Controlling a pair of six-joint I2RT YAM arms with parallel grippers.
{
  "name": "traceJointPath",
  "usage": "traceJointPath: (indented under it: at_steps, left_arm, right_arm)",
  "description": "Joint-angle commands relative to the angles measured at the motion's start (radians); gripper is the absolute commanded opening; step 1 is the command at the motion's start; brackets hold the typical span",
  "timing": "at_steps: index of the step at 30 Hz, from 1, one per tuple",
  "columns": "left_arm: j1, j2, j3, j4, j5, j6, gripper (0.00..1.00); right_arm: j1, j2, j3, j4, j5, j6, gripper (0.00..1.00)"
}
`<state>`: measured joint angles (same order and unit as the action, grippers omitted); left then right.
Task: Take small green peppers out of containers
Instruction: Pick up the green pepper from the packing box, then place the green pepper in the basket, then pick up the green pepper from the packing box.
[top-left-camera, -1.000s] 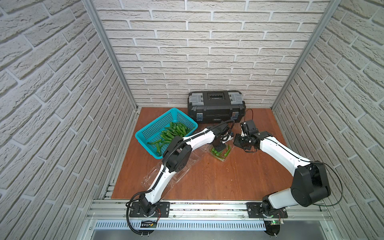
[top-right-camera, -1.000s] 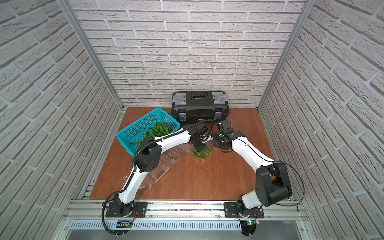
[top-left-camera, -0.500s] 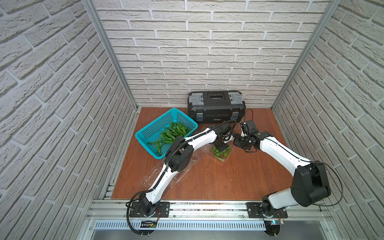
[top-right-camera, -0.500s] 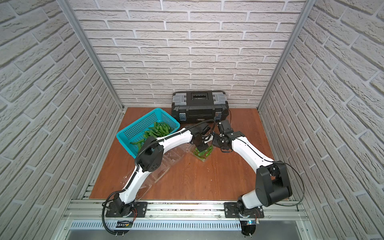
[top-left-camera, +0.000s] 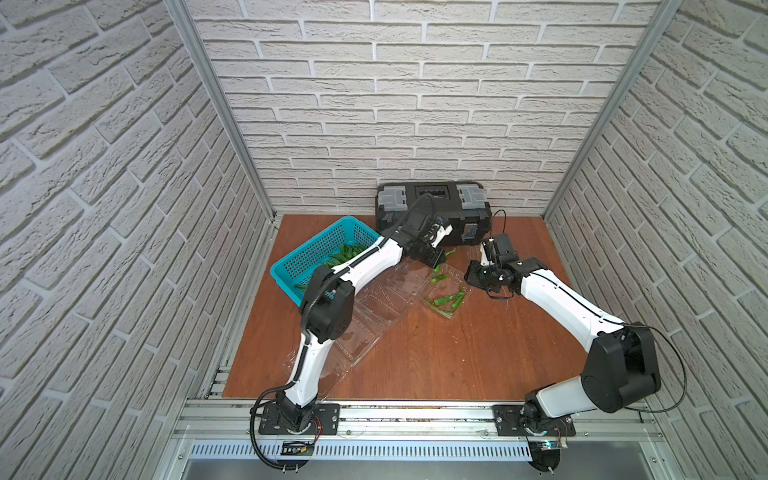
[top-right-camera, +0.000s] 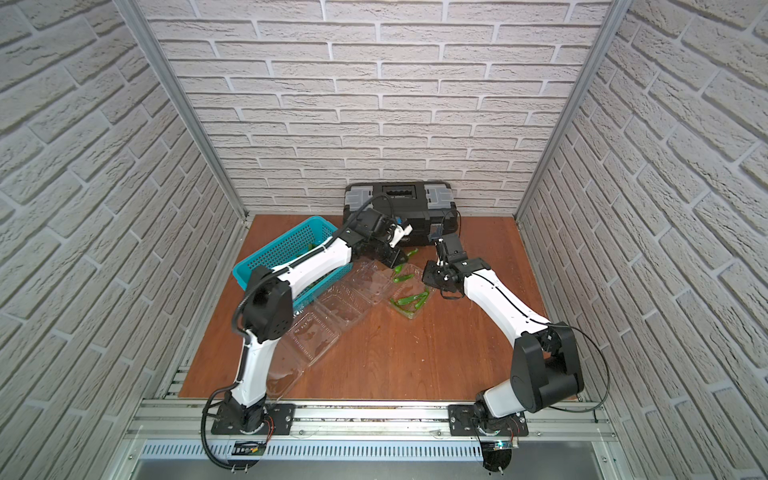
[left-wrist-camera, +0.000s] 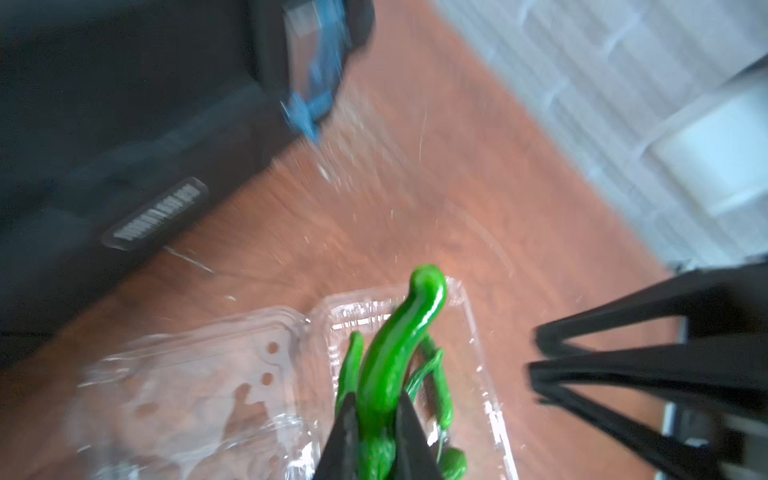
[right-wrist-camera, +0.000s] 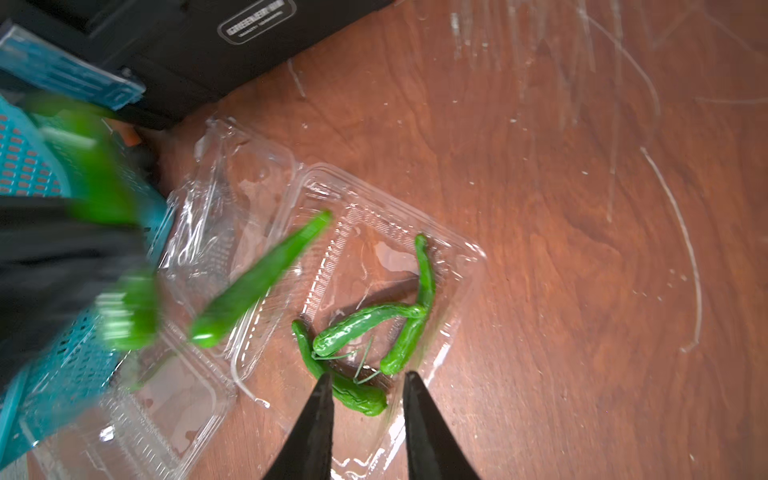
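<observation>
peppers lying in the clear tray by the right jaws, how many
3: one nearest the jaws, one across the middle, a long one beside it. A blurred fourth over the lid half may not count.

Your arms (top-left-camera: 557, 297): white shells, black joints.
Your cables (top-left-camera: 252, 430): black, looping loose.
Your fingers (right-wrist-camera: 316, 428): black, tapered.

Both top views look bright, even and sharp to us, with the walls (top-left-camera: 104, 166) bowing toward the edges and only faint shadows. We find the left wrist view smeared throughout, its pepper (left-wrist-camera: 390, 357) least so. In the right wrist view we see a streaked pepper (right-wrist-camera: 257, 282) and white glints on the container (right-wrist-camera: 399, 212).
</observation>
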<state>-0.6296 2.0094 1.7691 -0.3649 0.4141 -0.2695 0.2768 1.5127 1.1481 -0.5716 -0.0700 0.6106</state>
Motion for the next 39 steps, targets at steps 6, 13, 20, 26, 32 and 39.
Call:
traceJointPath:
  at_steps: [6,13,20,26,32,39]
  left_arm:
    - [0.198,-0.342,-0.385,0.498,-0.066,-0.314,0.00]
    - [0.332,-0.427,-0.546,0.348,-0.345,-0.424,0.00]
    - [0.389,-0.438,-0.672,0.298,-0.474,-0.571,0.70]
    - [0.388,-0.428,-0.678,0.306,-0.485,-0.583,0.82]
    - [0.386,-0.431,-0.669,0.302,-0.487,-0.558,0.83]
    - [0.382,-0.429,-0.665,0.305,-0.485,-0.553,0.84]
  right_arm:
    - [0.090,0.191,0.096,-0.038,-0.060,-0.078,0.31]
    - [0.117,0.312,0.146,-0.109,-0.086,-0.066,0.37]
    - [0.119,0.358,0.178,-0.160,-0.070,-0.046,0.45]
    - [0.117,0.424,0.217,-0.160,-0.101,-0.034,0.53]
    - [0.115,0.458,0.250,-0.165,-0.110,-0.017,0.54]
    - [0.113,0.527,0.291,-0.163,-0.099,-0.014,0.40]
